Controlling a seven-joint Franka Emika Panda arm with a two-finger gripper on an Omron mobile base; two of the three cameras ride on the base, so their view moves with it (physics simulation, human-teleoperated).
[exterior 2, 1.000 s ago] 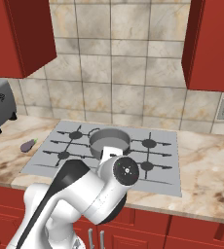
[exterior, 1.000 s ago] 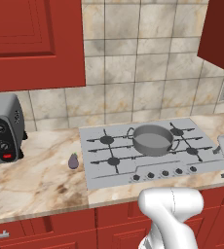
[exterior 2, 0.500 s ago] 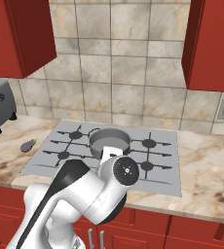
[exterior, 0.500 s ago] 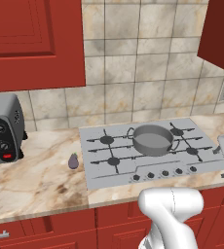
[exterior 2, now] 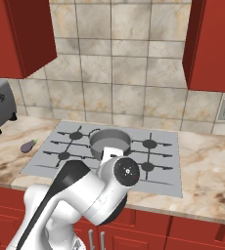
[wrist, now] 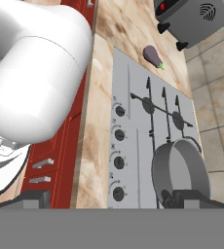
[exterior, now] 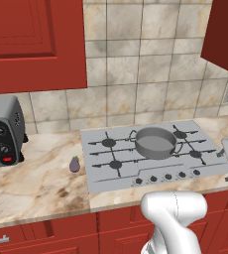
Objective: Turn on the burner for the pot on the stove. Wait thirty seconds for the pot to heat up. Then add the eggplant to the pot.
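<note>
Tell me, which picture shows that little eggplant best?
The hand view: the eggplant looks largest there, stem cap visible, on the counter beside the stove. Both base views show it small.

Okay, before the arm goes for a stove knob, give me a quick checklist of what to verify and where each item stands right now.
1. pot sits on a burner grate of the stove: ok.
2. knobs in the front row unobstructed: ok.
3. Which knob serves the pot's burner: cannot tell.
4. eggplant on the counter left of the stove, within sight: ok.
5. gripper open and empty: ok.
6. Burner already lit: cannot tell.
</note>
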